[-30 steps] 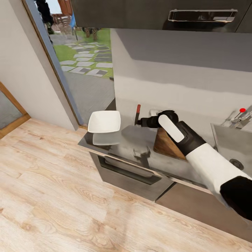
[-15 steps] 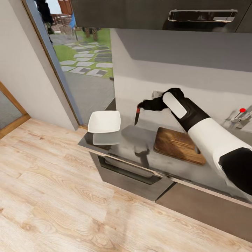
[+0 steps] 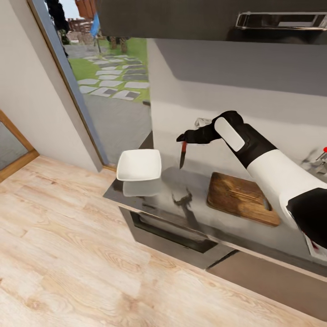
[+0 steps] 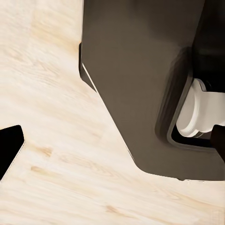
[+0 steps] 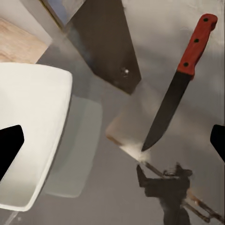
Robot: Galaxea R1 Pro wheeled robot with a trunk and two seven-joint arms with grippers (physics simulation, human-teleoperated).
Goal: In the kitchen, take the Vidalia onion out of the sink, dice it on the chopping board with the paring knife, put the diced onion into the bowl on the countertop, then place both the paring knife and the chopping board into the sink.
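One paring knife [image 3: 182,156] lies flat on the countertop [image 3: 190,190], between the bowl [image 3: 139,165] at its left end and the chopping board [image 3: 240,197]. The right gripper [image 3: 184,137] does not pinch it. Carry it slowly, blade low. From the right wrist, the whole blade shows.

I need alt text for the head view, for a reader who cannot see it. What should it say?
The right end effector is open and empty above the red-handled paring knife, which lies on the glossy grey countertop. An empty white bowl sits at the countertop's left end, and the chopping board lies flat to the right.
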